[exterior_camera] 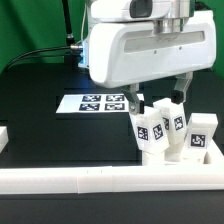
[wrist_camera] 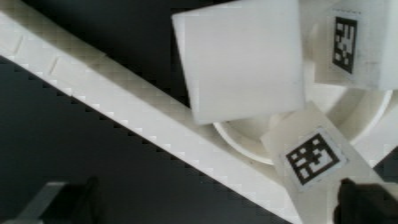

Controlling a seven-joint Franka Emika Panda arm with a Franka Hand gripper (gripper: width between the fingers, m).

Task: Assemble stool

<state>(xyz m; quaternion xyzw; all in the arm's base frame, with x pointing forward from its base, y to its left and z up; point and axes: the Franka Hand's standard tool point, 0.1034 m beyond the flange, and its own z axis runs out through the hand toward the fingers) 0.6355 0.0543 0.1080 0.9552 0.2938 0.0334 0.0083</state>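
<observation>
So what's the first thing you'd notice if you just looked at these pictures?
The big white end effector fills the upper middle of the exterior view, hanging open just above a huddle of white stool legs with black-and-white square tags. The legs stand against the long white rail at the front of the black table. Behind them, toward the exterior view's left, lies the flat marker board with its tags.

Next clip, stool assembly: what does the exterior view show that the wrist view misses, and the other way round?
Only the exterior view: the marker board on the black table and the arm's white housing.
Only the wrist view: the round seat disc lying under the legs.
Both: the open claw's fingers, the tagged legs and the long white border rail.
</observation>
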